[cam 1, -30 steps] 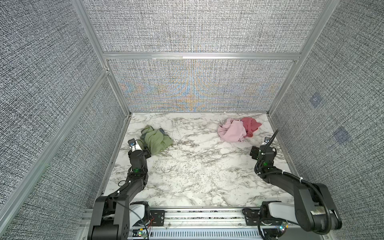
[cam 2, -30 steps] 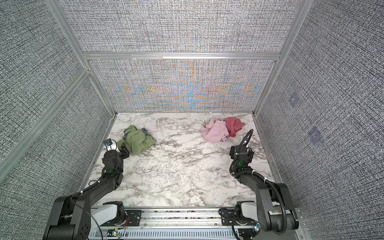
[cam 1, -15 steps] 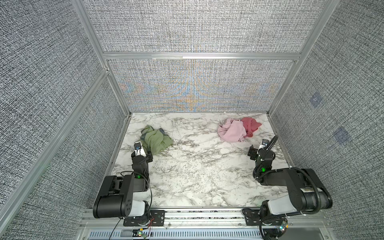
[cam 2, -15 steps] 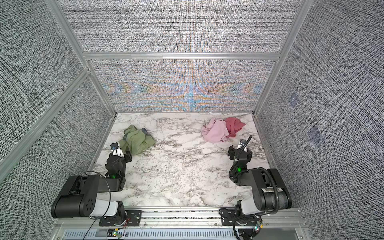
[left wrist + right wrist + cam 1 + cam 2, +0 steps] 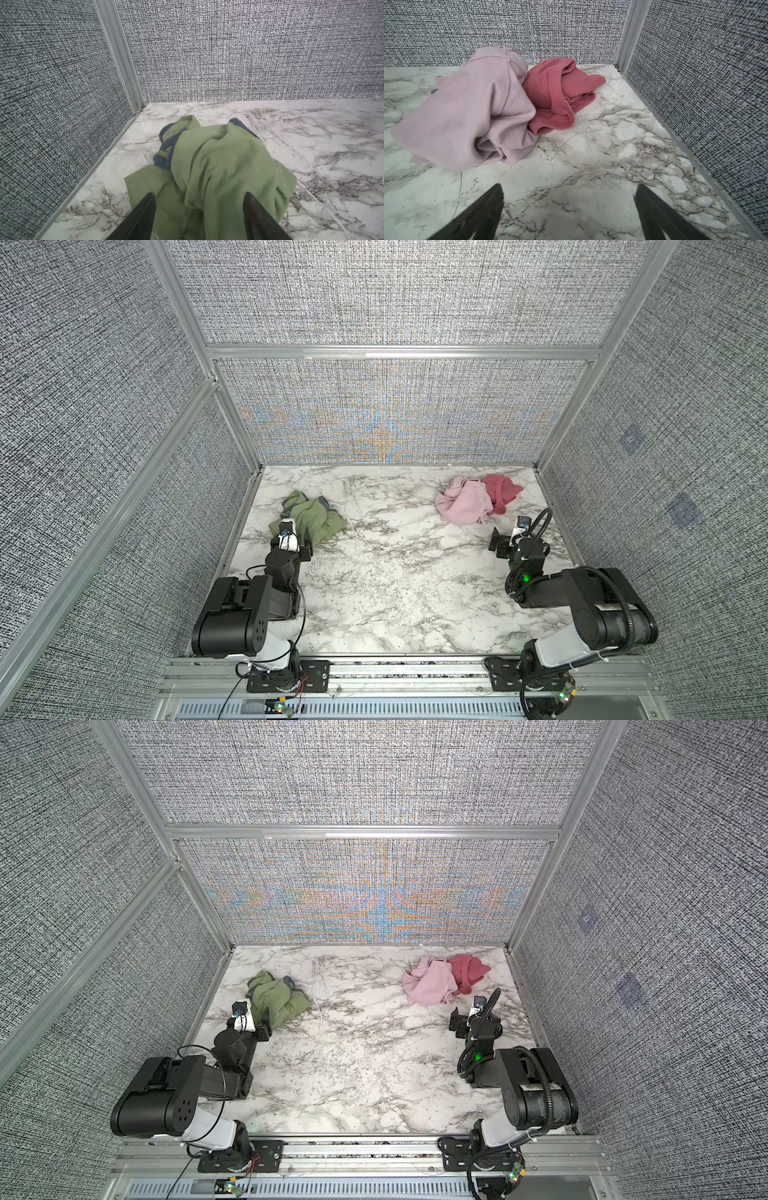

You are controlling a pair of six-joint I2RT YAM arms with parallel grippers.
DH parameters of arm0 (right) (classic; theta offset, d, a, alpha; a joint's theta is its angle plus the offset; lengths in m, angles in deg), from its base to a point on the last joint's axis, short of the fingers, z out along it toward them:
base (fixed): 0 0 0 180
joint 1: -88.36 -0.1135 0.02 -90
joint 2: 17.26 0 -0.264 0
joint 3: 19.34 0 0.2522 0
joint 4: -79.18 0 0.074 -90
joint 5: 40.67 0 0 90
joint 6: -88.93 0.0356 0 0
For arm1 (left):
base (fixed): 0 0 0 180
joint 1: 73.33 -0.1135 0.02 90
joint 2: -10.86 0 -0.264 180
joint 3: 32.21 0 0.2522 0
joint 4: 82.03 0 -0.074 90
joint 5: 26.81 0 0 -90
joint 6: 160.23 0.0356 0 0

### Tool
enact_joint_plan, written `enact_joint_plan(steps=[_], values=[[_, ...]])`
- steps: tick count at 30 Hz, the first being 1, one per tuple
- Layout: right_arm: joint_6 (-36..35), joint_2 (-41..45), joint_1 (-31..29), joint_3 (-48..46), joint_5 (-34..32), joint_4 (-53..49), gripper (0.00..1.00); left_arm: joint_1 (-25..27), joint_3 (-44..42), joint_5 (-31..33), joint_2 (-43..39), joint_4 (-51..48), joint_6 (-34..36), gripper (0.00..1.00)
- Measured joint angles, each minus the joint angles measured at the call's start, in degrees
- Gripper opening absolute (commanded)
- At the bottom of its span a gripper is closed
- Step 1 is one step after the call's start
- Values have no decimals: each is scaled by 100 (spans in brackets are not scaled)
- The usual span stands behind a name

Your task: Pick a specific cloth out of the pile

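Olive-green cloth (image 5: pixel 318 519), crumpled, blue-grey trim peeking out, lies alone at ten o'clock on the marble table (image 5: pixel 395 576), well apart from the pink-and-rose pile (image 5: pixel 478 502) at two o'clock. Left gripper (image 5: pixel 199 197) spread astride its near edge, not clamped; right gripper (image 5: pixel 569 191) gaping wide, empty.

Tabletop (image 5: pixel 395 580): white marble pattern, grey veins. Lying on it:
1. Olive-green cloth (image 5: pixel 218 166), crumpled, with blue-grey patch; directly ahead of the left claw (image 5: pixel 198 194), near edge between its spread fingers.
2. Pale pink cloth (image 5: pixel 467 116), bunched; ahead of the right claw (image 5: pixel 569 186), apart from it.
3. Dark rose-red cloth (image 5: pixel 554 93), touching the pink one, farther from that claw.
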Motion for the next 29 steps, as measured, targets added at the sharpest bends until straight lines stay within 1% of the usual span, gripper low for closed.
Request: enact_joint_plan(steps=[5, 29], values=[[2, 0, 50, 37, 107, -31, 100, -2, -33, -46, 22, 96, 7, 99], [42, 0, 57, 37, 131, -85, 100, -2, -17, -70, 57, 118, 7, 99]])
